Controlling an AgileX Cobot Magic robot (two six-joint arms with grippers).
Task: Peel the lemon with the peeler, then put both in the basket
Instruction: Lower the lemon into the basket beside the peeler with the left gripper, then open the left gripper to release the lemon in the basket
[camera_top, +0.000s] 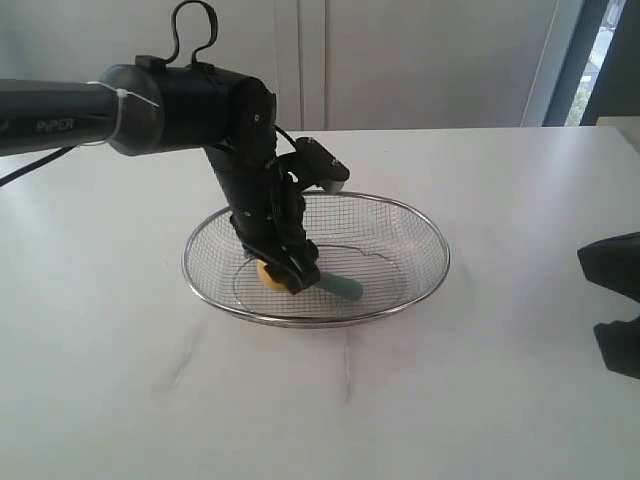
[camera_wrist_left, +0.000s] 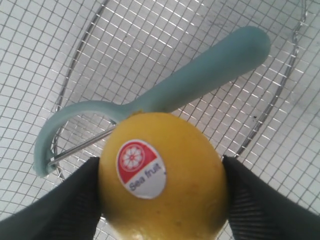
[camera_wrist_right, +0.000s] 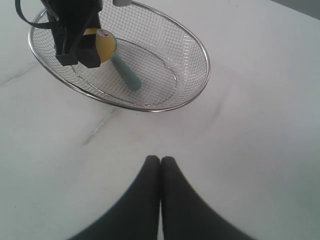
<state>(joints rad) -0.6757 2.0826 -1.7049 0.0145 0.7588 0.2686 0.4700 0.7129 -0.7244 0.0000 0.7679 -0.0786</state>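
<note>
The yellow lemon (camera_wrist_left: 162, 175) with its red-and-white sticker sits between the black fingers of my left gripper (camera_wrist_left: 161, 172), which is shut on it low inside the basket (camera_top: 425, 228). In the exterior view the lemon (camera_top: 268, 273) shows only as a small yellow patch under the left gripper (camera_top: 283, 270). The teal peeler (camera_wrist_left: 200, 77) lies on the mesh floor just beyond the lemon; its handle end (camera_top: 345, 288) pokes out to the right. My right gripper (camera_wrist_right: 160, 160) is shut and empty over bare table, away from the basket (camera_wrist_right: 197, 45).
The white table (camera_top: 480, 380) surrounds the basket on all sides. The right arm's black body (camera_top: 618, 300) sits at the far right edge. A wall and window frame stand behind the table.
</note>
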